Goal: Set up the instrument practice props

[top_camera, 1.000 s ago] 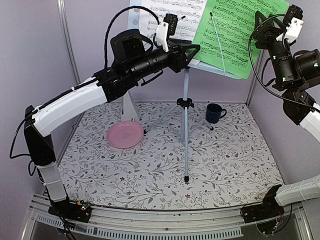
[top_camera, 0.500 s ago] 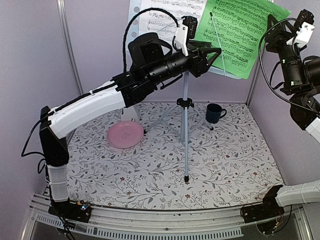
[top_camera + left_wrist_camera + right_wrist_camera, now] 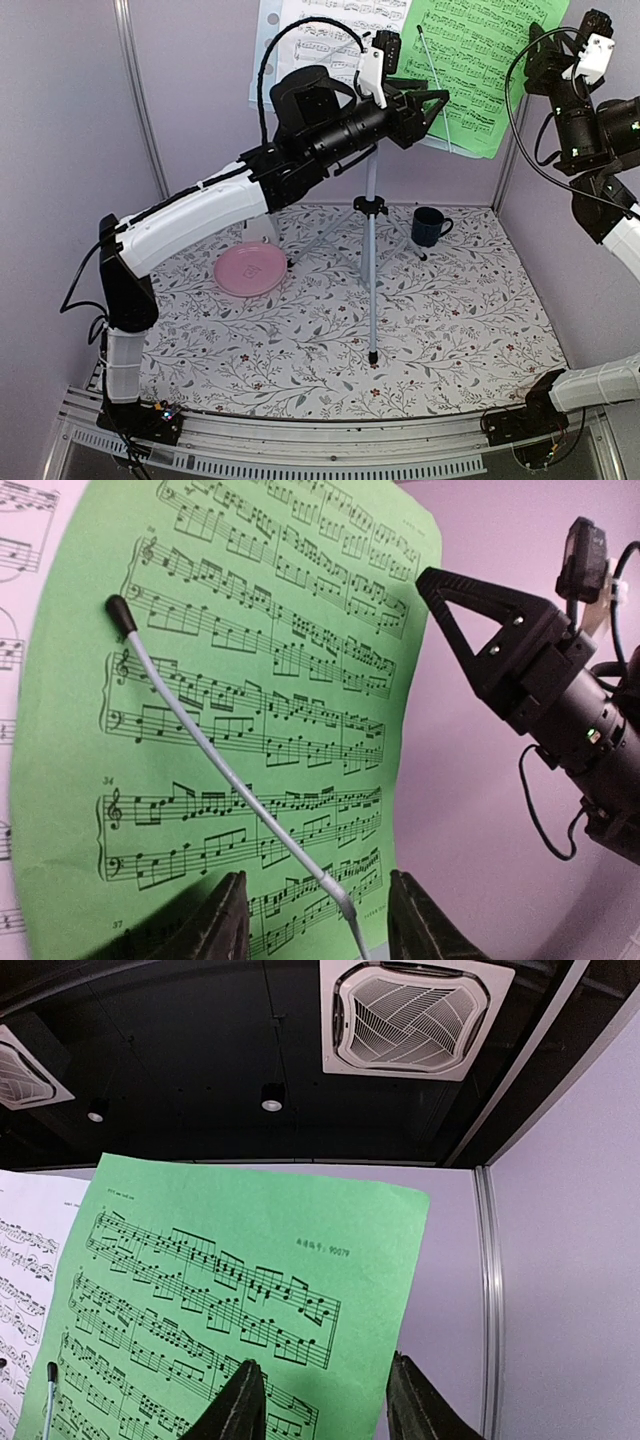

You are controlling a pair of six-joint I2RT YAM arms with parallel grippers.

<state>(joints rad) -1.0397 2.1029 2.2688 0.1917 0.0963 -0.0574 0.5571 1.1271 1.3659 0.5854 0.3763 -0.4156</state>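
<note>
Top view: music stand (image 3: 371,200) at the far middle of the desk (image 3: 450,330), carrying the white sheet (image 3: 320,30) and green sheet (image 3: 470,60).
Left wrist: left gripper (image 3: 320,925) part-open and empty, straddling the retaining wire (image 3: 200,740).
Right wrist: right gripper (image 3: 325,1400) parted, unclamped, at the green sheet's right edge.
Likely squaring the sheets; next needs a light nudge.

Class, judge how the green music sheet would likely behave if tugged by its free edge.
Probably floppy: the green sheet is thin paper. It may resist sliding, since the grey retaining wire lies across it. A hard tug might tear it.
</note>
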